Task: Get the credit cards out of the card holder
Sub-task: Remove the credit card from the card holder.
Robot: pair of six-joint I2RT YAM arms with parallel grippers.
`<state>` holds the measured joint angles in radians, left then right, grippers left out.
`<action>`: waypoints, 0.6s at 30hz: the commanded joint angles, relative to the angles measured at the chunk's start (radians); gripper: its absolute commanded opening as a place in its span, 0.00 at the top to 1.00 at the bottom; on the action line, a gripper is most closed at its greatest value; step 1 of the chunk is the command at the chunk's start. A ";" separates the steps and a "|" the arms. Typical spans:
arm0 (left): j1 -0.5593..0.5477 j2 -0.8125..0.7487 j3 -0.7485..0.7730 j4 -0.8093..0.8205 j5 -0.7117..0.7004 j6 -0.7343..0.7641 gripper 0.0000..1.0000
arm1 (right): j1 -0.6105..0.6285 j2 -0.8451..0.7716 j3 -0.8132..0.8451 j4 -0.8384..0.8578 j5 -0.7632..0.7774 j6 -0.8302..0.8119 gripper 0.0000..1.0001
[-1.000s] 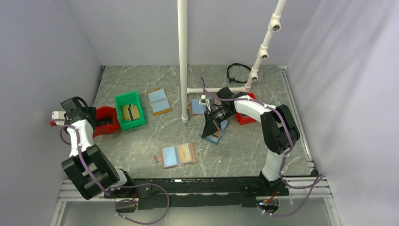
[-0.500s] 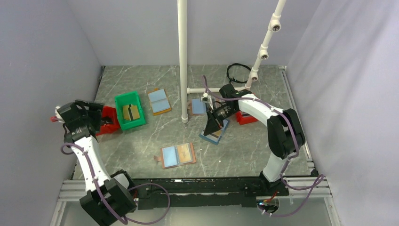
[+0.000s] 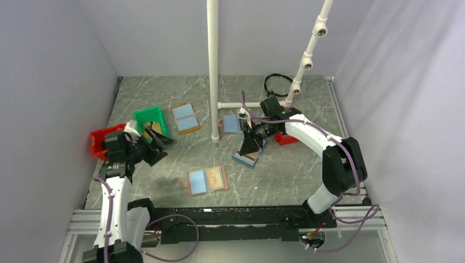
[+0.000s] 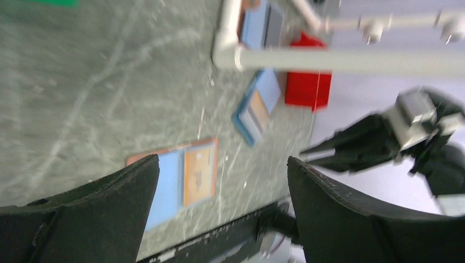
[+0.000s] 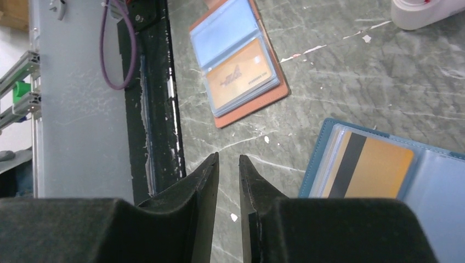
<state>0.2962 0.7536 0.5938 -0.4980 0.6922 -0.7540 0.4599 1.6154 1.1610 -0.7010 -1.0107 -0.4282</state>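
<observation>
Card holder (image 3: 228,124): flat bifold wallet, tan-brown rim, light blue plastic inside. Lies open and flat on grey marbled tabletop (image 3: 285,175), toward far middle, just right of white pole base (image 3: 215,138). Left half shows plain blue. Right half largely covered in top view. Left wrist view, blurred and cut by top edge: that half shows dark grey rectangular credit card (image 4: 274,24), seated in pocket, lying flush.

The grey marbled table (image 3: 285,170) looks smooth and matt; the green bin (image 3: 141,116) and white pipe (image 3: 213,66) are plastic.
</observation>
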 commanded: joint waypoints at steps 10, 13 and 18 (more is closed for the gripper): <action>-0.693 -0.042 -0.085 -0.019 -0.450 -0.110 0.18 | 0.005 -0.139 -0.069 0.076 0.047 -0.007 0.65; -0.867 0.004 -0.074 -0.006 -0.590 -0.163 0.17 | 0.006 -0.124 -0.077 0.076 0.013 -0.002 0.61; -1.142 0.140 -0.022 -0.017 -0.841 -0.256 0.15 | 0.006 -0.101 -0.096 0.097 -0.039 0.029 0.57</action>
<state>-0.6971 0.8124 0.5102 -0.5209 0.1154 -0.9119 0.4644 1.5021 1.0790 -0.6472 -0.9791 -0.4168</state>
